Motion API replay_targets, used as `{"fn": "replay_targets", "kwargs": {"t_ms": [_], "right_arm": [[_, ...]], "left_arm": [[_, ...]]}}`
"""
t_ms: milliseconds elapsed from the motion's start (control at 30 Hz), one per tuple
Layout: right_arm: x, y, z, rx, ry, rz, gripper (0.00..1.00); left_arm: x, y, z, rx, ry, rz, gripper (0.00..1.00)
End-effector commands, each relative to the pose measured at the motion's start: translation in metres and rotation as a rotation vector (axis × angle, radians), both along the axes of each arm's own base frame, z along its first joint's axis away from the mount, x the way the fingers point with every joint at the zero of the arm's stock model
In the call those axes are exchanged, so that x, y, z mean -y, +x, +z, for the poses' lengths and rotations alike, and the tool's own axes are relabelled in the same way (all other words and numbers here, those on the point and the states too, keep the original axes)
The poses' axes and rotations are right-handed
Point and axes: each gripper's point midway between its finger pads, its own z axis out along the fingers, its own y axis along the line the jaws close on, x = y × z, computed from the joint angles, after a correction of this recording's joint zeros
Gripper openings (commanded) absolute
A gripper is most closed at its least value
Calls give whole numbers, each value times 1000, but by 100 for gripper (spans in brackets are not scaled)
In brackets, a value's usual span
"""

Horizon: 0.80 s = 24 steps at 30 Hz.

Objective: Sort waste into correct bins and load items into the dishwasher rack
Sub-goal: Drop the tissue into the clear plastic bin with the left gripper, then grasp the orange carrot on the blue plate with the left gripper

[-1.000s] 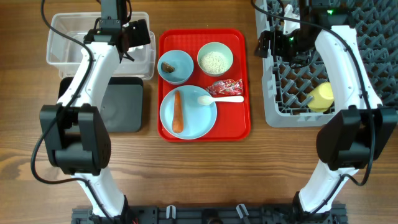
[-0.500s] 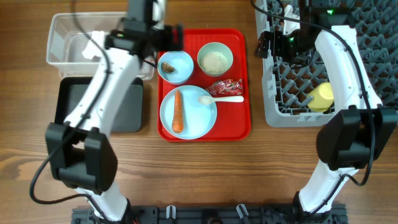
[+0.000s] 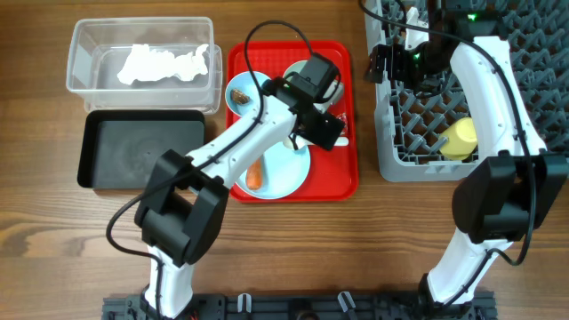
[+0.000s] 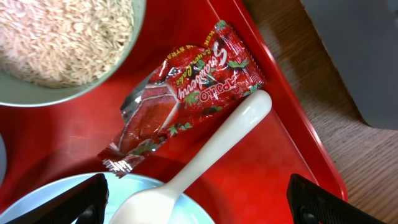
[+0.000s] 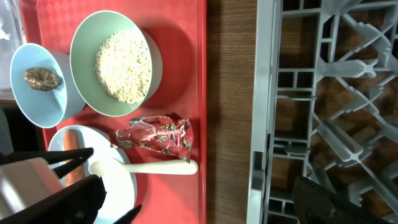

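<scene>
My left gripper point(image 3: 325, 130) point(image 4: 198, 208) is open and empty, low over the red tray. A shiny red wrapper point(image 4: 181, 94) point(image 5: 158, 135) and a white spoon point(image 4: 208, 165) point(image 5: 155, 167) lie just ahead of its fingers. The spoon's bowl rests on the large light-blue plate point(image 3: 277, 171), which holds the orange carrot piece point(image 3: 255, 169). A blue bowl point(image 3: 251, 96) holds the brown lump point(image 5: 41, 76). The rice bowl point(image 4: 62, 37) point(image 5: 118, 62) is partly hidden overhead. Crumpled tissue point(image 3: 164, 64) lies in the clear tub point(image 3: 82, 53). My right gripper point(image 3: 391, 62) point(image 5: 205, 205) is open at the dishwasher rack's point(image 3: 524, 53) left edge.
The black tray point(image 3: 142, 149) sits in front of the clear tub, left of the red tray point(image 3: 342, 182). A yellow cup point(image 3: 460, 138) lies in the rack. My left arm reaches across the plate and both bowls.
My left arm has swung right from above the clear tub to over the red tray. The tissue now shows in the tub. The right arm has not moved.
</scene>
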Motion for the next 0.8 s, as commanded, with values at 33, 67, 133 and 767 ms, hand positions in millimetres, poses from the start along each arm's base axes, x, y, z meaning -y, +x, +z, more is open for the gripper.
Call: {"fn": "replay_targets", "kwargs": {"t_ms": [33, 67, 133, 767], "right_arm": [[2, 1, 9, 30, -18, 18, 99], [2, 1, 9, 30, -18, 20, 100], [2, 1, 9, 31, -20, 24, 100], [2, 0, 8, 29, -23, 37, 100]], "left_arm": [[-6, 0, -28, 21, 122, -5, 91], [-7, -1, -34, 11, 135, -5, 91], [-8, 0, -42, 2, 142, -5, 91], [-13, -6, -35, -7, 167, -35, 79]]}}
